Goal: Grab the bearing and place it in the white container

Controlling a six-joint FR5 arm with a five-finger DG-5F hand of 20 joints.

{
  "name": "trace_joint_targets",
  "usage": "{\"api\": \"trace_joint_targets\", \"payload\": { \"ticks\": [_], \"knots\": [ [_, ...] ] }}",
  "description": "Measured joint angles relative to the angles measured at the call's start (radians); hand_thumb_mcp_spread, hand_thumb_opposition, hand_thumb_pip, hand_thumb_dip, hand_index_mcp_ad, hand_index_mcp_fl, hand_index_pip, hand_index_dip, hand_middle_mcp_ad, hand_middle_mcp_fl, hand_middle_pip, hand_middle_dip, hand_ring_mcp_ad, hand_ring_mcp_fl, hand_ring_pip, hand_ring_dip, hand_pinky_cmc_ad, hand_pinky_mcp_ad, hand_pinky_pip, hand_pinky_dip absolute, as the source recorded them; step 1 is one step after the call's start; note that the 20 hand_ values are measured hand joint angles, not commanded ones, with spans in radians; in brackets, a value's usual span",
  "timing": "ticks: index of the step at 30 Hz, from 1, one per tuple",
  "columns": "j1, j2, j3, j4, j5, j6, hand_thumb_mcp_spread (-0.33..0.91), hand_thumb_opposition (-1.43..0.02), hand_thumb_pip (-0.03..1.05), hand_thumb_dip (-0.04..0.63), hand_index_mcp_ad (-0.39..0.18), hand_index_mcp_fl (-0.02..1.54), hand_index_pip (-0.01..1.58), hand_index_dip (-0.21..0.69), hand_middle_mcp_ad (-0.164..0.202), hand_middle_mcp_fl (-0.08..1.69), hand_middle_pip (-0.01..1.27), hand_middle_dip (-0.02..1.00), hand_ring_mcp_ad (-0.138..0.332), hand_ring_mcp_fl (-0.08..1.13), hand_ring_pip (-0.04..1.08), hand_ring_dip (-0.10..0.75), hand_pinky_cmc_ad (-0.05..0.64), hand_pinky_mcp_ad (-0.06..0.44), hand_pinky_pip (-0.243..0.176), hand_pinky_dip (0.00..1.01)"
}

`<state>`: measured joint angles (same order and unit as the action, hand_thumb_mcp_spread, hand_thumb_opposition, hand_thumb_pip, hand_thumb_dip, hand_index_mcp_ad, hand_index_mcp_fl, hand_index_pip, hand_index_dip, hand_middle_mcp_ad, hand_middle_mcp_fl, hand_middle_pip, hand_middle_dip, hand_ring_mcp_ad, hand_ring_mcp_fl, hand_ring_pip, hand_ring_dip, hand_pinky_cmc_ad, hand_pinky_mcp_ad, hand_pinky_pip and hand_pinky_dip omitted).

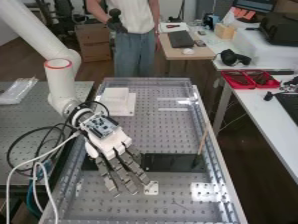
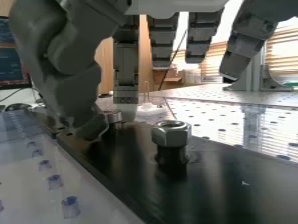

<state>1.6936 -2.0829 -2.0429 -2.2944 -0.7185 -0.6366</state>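
In the high view the hand is at the end of the white arm, over the perforated bench and partly covering the black plate that lies across it. Beyond the hand, toward the bench's far end, sits the white container — a pale box on a wider pale base, too small here to make out what, if anything, is in it. A thin brown stick slants up at one end of the black plate, and a small white piece lies on the bench near the hand. On the side table stands a red tray with two compartments, dark items in both. In the wrist view a hex-headed bolt stands upright on the black plate, apart from the hand. Right at the hand is a small shiny metal piece, partly hidden by it; this may be the bearing, though I can't tell for certain. Nor can I tell whether the hand is gripping that piece or is released around it.
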Motion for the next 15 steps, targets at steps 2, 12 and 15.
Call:
{"api": "trace_joint_targets", "payload": {
  "ticks": [2,12,15],
  "knots": [
    [-0.001,0.0,0.0,0.0,-0.001,0.001,0.38,-0.83,0.69,0.298,-0.079,0.14,1.42,0.236,0.068,0.02,0.13,0.2,0.147,0.0,0.09,0.087,0.389,0.291,-0.075,0.28],
    [-0.008,0.0,0.002,0.0,-0.007,-0.002,0.37,-0.82,0.67,0.298,-0.079,0.17,1.42,0.236,0.066,0.02,0.13,0.2,0.126,0.01,0.09,0.087,0.389,0.295,-0.075,0.28],
    [-0.009,0.0,0.001,0.006,-0.009,-0.004,0.37,-0.83,0.66,0.298,-0.086,0.17,1.42,0.236,0.07,0.02,0.13,0.2,0.126,0.01,0.09,0.087,0.389,0.295,-0.075,0.28]
  ]
}}
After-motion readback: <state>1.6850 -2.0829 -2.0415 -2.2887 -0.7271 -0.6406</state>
